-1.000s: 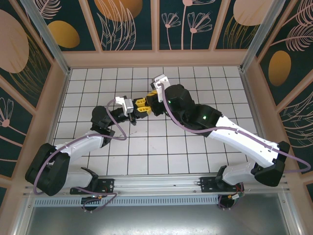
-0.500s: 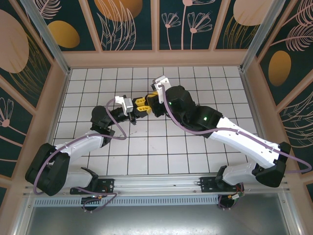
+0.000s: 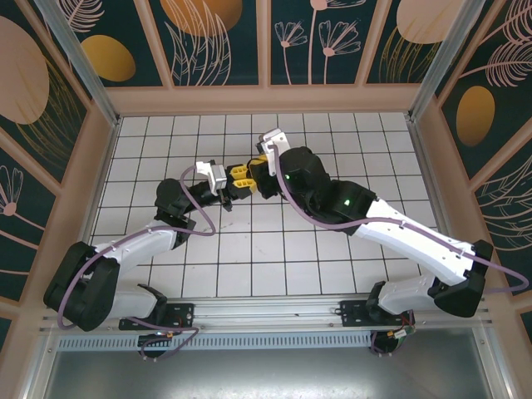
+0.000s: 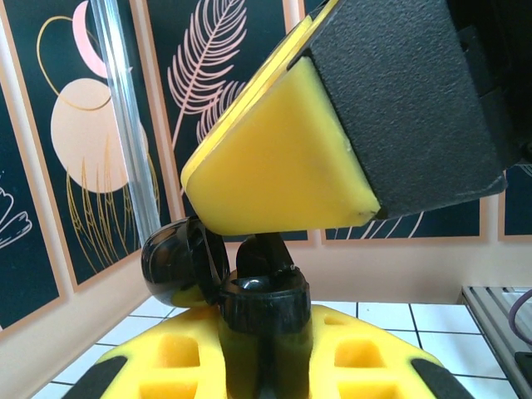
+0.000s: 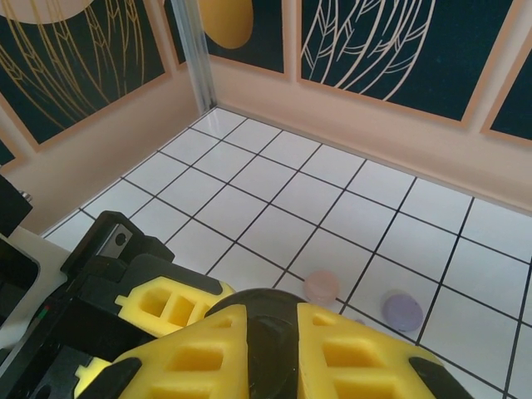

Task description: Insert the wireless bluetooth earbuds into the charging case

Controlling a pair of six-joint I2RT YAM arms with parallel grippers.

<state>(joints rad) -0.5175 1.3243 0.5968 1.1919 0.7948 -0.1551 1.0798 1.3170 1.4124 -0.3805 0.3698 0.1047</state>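
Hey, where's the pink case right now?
In the right wrist view, the pink case lies on the white tiles just beyond the right claw, with the lilac case close beside it, not touching.

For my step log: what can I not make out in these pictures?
Left wrist: inside of the black case, covered by a yellow finger above it.
Right wrist: the dark thing at the right gripper, cut off by the lower edge.
Right wrist: pink disc and lilac disc, too small to identify.

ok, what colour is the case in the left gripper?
Glossy black. The case shows best in the left wrist view.
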